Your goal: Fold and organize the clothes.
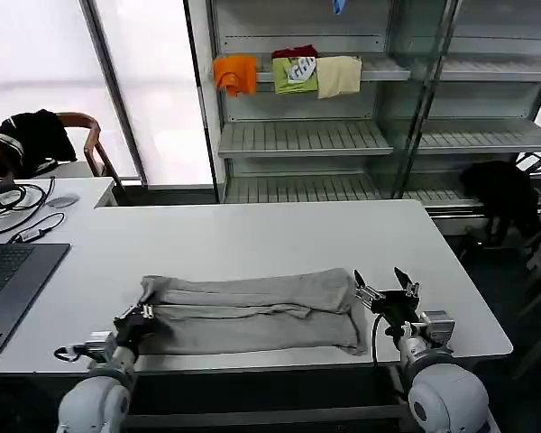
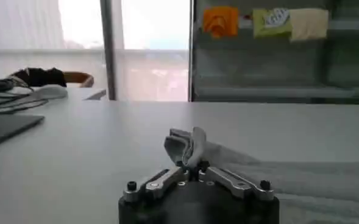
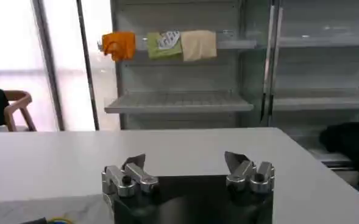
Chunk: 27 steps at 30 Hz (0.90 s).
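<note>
- Head view: light grey garment point(image 1: 252, 311) folded lengthwise into a long band, lying left to right along the near part of the white tabletop point(image 1: 252, 239).
- Left gripper point(image 1: 137, 322) at the band's left end, fingers pinched shut on the cloth there.
- Right gripper point(image 1: 386, 290) just off the band's right end, fingers spread wide, holding nothing, cloth edge just beside them.
- Around: laptop point(image 1: 9, 280) at the left edge, cables point(image 1: 13, 198) and a mouse point(image 1: 61, 201) on the far-left desk, wooden chair point(image 1: 86, 135) with a black garment point(image 1: 32, 135); metal shelving point(image 1: 307, 135) beyond the far edge carrying folded orange point(image 1: 235, 74), green point(image 1: 295, 76) and cream point(image 1: 339, 76) garments; another black garment point(image 1: 503, 194) far right.
- Left wrist view: left gripper point(image 2: 193, 171) closed on a raised grey fold point(image 2: 188, 145) of the garment, rest of the cloth trailing off along the tabletop point(image 2: 106, 146); bunched fold blocking sight of the fingertips.
- Right wrist view: right gripper point(image 3: 184, 163) wide open over bare tabletop point(image 3: 167, 149), a pale strip of the garment point(image 3: 39, 210) at the near edge; shelving point(image 3: 179, 100) and the three folded garments behind.
</note>
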Motion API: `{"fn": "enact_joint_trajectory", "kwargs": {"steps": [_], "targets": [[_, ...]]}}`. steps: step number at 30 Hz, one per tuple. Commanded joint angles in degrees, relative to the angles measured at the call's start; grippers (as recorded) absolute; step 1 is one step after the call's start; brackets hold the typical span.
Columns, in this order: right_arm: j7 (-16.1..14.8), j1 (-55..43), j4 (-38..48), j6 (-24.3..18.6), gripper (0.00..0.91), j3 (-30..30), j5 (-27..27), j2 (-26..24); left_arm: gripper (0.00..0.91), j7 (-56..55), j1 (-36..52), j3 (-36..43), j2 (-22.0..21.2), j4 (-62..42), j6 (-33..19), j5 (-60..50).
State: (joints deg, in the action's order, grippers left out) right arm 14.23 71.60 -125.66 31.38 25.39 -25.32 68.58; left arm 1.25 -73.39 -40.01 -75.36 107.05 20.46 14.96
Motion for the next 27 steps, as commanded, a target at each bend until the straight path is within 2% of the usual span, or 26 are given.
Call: {"fn": "enact_joint_trajectory", "kwargs": {"steps": [1,7,10,13,18,27], "targets": [[0.03,-0.42,0.03,0.11,0.907,-0.14,-0.07,0.14,0.000,2.07,0.26,-13.08,13.04,-3.97,-5.43,0.30],[0.17,-0.35,-0.13,0.22,0.907,-0.32,-0.04,0.22,0.000,4.43,-0.09,-19.68,24.16,-14.78,-7.44,2.15],[0.20,-0.19,-0.25,0.31,0.907,-0.45,-0.04,0.36,0.000,5.72,0.19,-20.82,28.12,-20.07,-8.01,2.23],[0.24,-0.02,-0.30,0.31,0.907,-0.58,-0.02,0.62,0.000,5.89,1.05,-20.99,29.40,-21.90,-8.02,2.50],[0.36,0.24,-0.21,0.22,0.907,-0.41,0.11,0.87,0.010,5.89,0.79,-19.21,27.03,-17.68,-7.13,2.30],[0.43,1.45,-0.75,0.04,0.907,0.40,0.34,0.98,0.010,2.76,-0.72,-11.04,19.10,-4.41,-2.16,1.59]]}}
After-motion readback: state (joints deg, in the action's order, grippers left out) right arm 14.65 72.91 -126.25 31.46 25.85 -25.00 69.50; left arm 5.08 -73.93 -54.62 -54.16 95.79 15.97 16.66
